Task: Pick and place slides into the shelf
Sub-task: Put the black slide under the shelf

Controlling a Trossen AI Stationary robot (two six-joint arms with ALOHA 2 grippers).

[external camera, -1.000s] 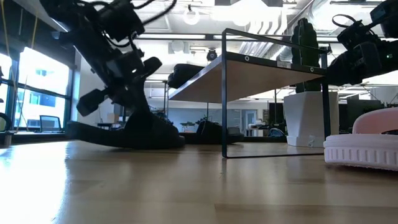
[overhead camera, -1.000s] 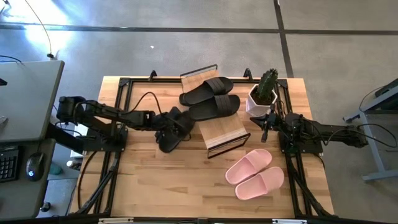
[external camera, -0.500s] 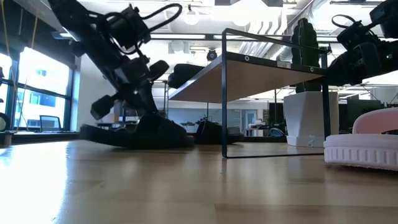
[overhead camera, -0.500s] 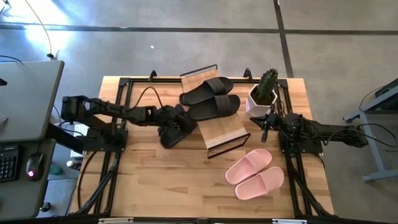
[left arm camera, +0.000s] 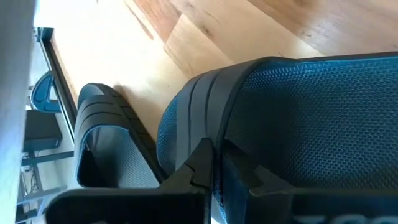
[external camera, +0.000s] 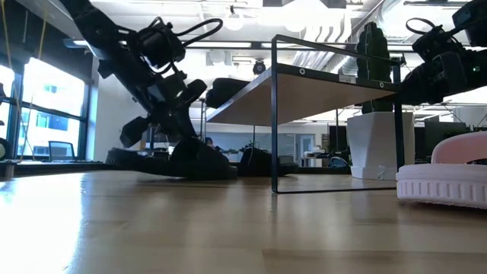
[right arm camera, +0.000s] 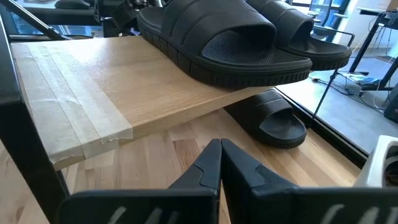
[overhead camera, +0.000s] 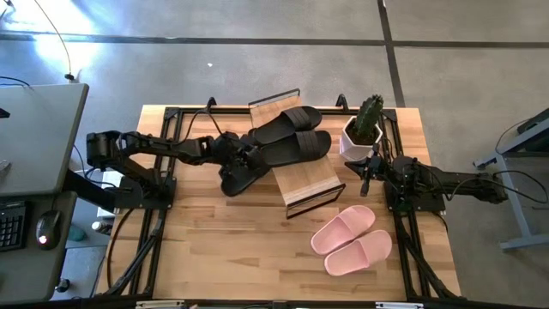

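My left gripper (overhead camera: 235, 158) is down at a black slide (overhead camera: 239, 178) that lies on the table by the shelf's left side; the low view shows it (external camera: 190, 165) flat on its sole. The shelf (overhead camera: 312, 180) carries two black slides (overhead camera: 290, 137) on its upper board. Another black slide (right arm camera: 277, 122) lies beneath that board. A pale pink pair (overhead camera: 352, 240) rests soles down near the table's right front. My right gripper (overhead camera: 367, 178) waits shut between the shelf and the cactus pot. My left gripper (left arm camera: 214, 155) is shut at the edge of the black slide's wide strap (left arm camera: 292, 106), coming slanting down from the table's left. Its own fingers hide the exact place of contact. The slide lies with its sole on the table.
A white pot with a cactus (overhead camera: 364, 130) stands at the shelf's far right corner, close to my right gripper. A black metal frame runs along the table's left, far and right sides. Bare tabletop (overhead camera: 232, 249) lies toward the near edge, left of the pink pair.
My left gripper has moved toward the far edge. The black slide has slid along the table with it and now lies against the shelf's left side, flatter than before. My right arm has kept still.
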